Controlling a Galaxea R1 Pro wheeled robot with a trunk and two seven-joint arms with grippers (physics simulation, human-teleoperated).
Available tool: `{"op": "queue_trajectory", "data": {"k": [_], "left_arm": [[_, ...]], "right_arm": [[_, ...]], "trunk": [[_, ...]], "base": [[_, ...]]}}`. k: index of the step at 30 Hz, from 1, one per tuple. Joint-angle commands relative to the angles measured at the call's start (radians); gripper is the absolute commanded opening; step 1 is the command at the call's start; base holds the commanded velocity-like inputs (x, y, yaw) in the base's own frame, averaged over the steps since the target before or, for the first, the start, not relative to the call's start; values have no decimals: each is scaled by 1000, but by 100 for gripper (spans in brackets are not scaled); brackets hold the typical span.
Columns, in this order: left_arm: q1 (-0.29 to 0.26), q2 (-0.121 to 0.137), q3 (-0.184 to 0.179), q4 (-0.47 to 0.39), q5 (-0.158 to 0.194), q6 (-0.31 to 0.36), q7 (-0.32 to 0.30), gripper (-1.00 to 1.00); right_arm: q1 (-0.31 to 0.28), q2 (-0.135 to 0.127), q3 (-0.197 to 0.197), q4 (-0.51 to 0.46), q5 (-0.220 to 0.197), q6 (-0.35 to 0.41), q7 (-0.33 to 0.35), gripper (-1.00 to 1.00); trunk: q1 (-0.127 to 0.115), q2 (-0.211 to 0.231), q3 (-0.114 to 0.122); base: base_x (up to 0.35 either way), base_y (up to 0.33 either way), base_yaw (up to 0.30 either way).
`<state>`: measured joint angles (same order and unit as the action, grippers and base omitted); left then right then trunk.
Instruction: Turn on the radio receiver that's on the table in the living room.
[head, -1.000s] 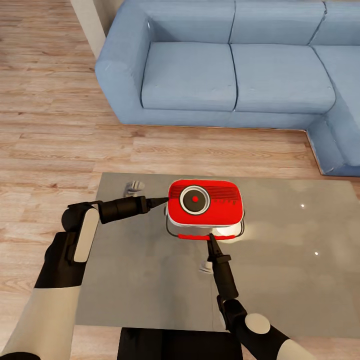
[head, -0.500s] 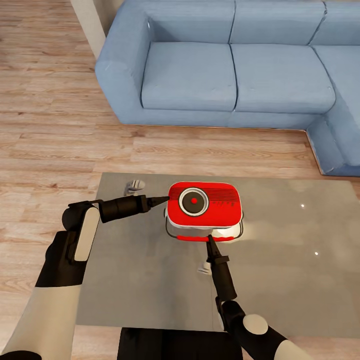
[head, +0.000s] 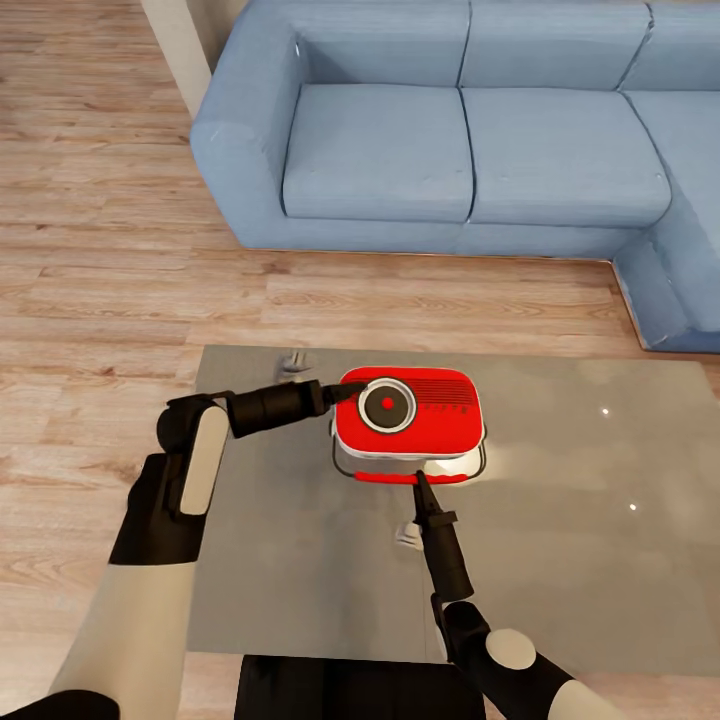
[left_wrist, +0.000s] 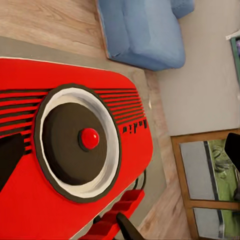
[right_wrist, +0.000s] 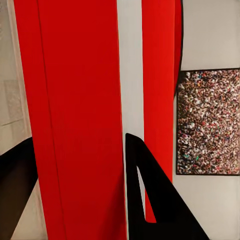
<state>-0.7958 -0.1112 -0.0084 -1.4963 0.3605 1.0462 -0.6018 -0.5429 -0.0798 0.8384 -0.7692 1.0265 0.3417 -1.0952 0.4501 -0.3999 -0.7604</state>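
Counter (head: 560, 560): low, rectangular, glossy grey stone-like top with small light reflections; stands on light wood plank floor (head: 90, 290). Contents: one red radio receiver (head: 408, 412), dial face up, white band at edge, red handle toward the robot's side.

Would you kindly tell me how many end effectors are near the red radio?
2. The left end effector reaches over the red rounded radio receiver's face; the right end effector meets its red handle.
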Motion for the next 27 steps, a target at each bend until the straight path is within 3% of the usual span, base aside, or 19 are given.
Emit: {"op": "queue_trajectory", "data": {"k": [1,7,11,12,18,27], "left_arm": [[0,-2,-1,5,0,0,1,100],[0,-6,-76,26,1,0,5,100],[0,-14,-94,41,1,0,7,100],[0,-16,-95,44,1,0,8,-100],[0,-28,-99,61,0,0,64,-100],[0,-43,-100,59,0,0,74,-100]], "right_arm": [[0,0,1,-1,3,3,0,-100],[0,0,1,-1,3,3,1,-100],[0,0,2,-1,3,3,1,-100],[0,0,2,-1,3,3,1,-100],[0,1,4,-1,3,4,1,-100],[0,1,4,-1,3,5,1,-100]], "trunk": [[0,0,0],[0,0,0],[0,0,0],[0,0,0],[0,0,0],[0,0,0]], "base": [[0,0,0],[0,0,0],[0,0,0],[0,0,0],[0,0,0],[0,0,0]]}}
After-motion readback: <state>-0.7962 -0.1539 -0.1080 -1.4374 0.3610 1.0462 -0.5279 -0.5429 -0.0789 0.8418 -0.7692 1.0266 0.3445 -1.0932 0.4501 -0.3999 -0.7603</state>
